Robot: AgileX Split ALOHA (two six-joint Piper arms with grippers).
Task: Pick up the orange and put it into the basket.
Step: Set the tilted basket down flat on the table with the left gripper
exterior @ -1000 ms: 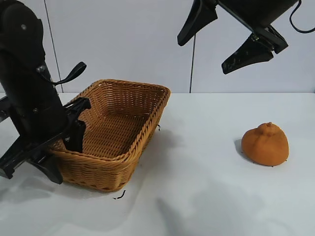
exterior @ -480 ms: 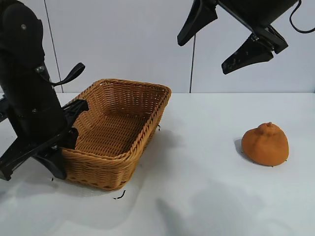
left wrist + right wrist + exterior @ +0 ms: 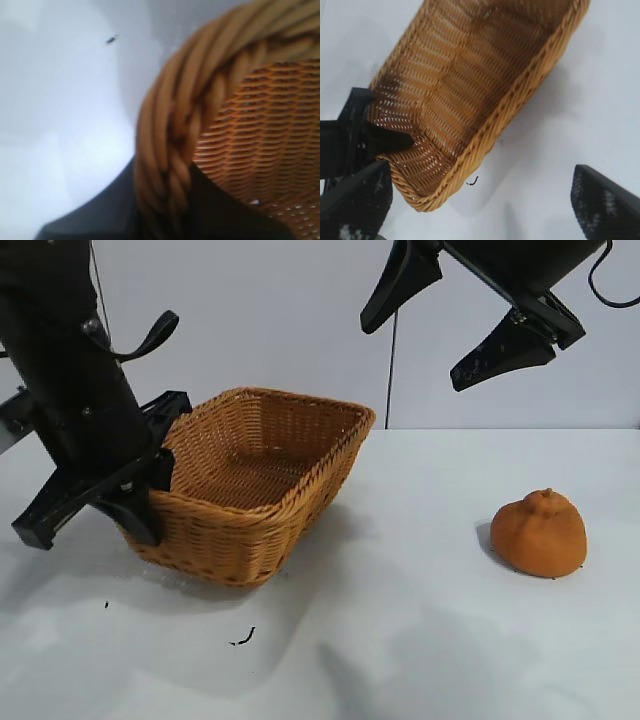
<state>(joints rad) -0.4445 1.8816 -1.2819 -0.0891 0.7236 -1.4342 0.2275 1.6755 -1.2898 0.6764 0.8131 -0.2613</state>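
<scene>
The orange [image 3: 540,533] sits alone on the white table at the right, with nothing touching it. At the left, the wicker basket [image 3: 345,455] is tilted, its left end raised. My left gripper [image 3: 152,492] is shut on the basket's braided rim [image 3: 170,150], one finger inside the wall and one outside. My right gripper [image 3: 410,355] hangs open high above the middle of the table, well clear of the orange. In the right wrist view the basket [image 3: 520,95] lies below its open fingers [image 3: 605,200], and the orange is out of view.
A small black scrap [image 3: 243,638] lies on the table in front of the basket and shows in the right wrist view as the scrap [image 3: 473,181]. A pale wall stands behind the table. Bare table [image 3: 420,620] stretches between basket and orange.
My left gripper has closed on the basket's left rim and risen, lifting and tilting that end and shifting the basket a little to the right. The right arm and the orange have not moved.
</scene>
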